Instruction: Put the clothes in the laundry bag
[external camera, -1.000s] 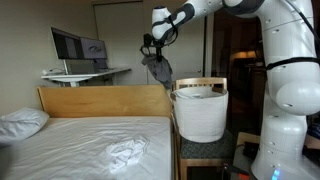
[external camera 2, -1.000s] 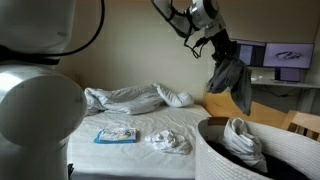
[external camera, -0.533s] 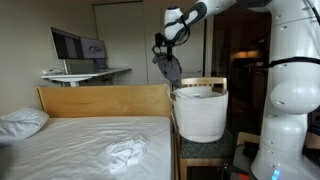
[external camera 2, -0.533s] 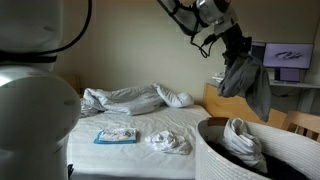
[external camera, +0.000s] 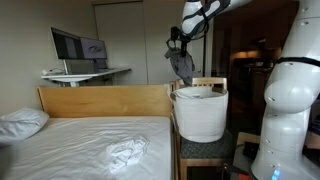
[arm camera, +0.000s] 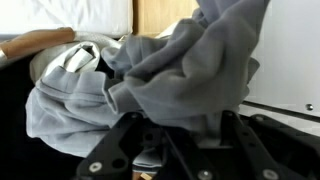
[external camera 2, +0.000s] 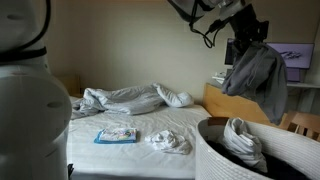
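**Claw pinching dark grey garment high over the laundry bag**

Claw (arm camera: 165,135) is gripping tight here, fingers pressing together on a bunch of the dark grey garment (arm camera: 175,65), and in the wrist view the cloth is spilling right over them and filling most of the picture. In both exterior views the gripper (external camera: 177,44) (external camera 2: 238,38) is holding up high, with the garment (external camera: 183,66) (external camera 2: 256,80) dangling loose straight beneath it. Just under that hanging hem, the laundry bag (external camera: 200,118) (external camera 2: 215,165) is standing upright and open-mouthed, and a pale garment (external camera 2: 243,140) is already lying inside it. Further out and lower down, a white garment (external camera: 127,150) (external camera 2: 170,141) is lying crumpled on the bedsheet (external camera: 70,140), well apart from the claw, with a folded patterned cloth (external camera 2: 116,134) sitting just beside it. Farthest off, a pillow (external camera: 22,122) is resting at the bed's far end, and a monitor (external camera: 78,45) is glowing on a desk behind.
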`<state>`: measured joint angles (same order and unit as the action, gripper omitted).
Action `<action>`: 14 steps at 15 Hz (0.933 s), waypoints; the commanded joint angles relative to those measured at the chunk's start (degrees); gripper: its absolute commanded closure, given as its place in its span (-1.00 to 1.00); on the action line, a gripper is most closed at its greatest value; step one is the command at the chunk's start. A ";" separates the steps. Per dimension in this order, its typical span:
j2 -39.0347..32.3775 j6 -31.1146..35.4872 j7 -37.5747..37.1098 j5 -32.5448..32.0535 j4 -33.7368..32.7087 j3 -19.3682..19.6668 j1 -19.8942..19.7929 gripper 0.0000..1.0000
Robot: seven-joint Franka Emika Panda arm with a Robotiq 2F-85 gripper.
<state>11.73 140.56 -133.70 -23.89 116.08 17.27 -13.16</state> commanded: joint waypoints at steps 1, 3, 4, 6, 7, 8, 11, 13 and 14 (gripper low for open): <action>7.64 2.40 -2.48 -1.17 6.27 -2.63 -5.59 0.81; 9.97 1.73 -2.49 -0.61 7.63 -3.35 -8.33 0.81; 11.11 1.44 -2.55 -0.19 8.33 -3.64 -9.56 0.81; 12.34 1.69 -1.97 0.36 9.31 -3.61 -11.72 0.81; 12.72 2.91 -1.21 0.84 9.87 -3.34 -12.29 0.82; 10.49 0.48 0.52 1.37 7.37 -3.79 -12.09 0.84; 10.63 0.39 0.59 1.36 7.61 -3.95 -12.67 0.51; 10.62 0.38 1.54 1.46 7.89 -3.97 -12.37 0.81; 10.89 0.55 2.47 1.62 8.22 -3.57 -12.31 0.81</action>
<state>22.23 140.77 -133.95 -23.65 123.82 14.26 -24.22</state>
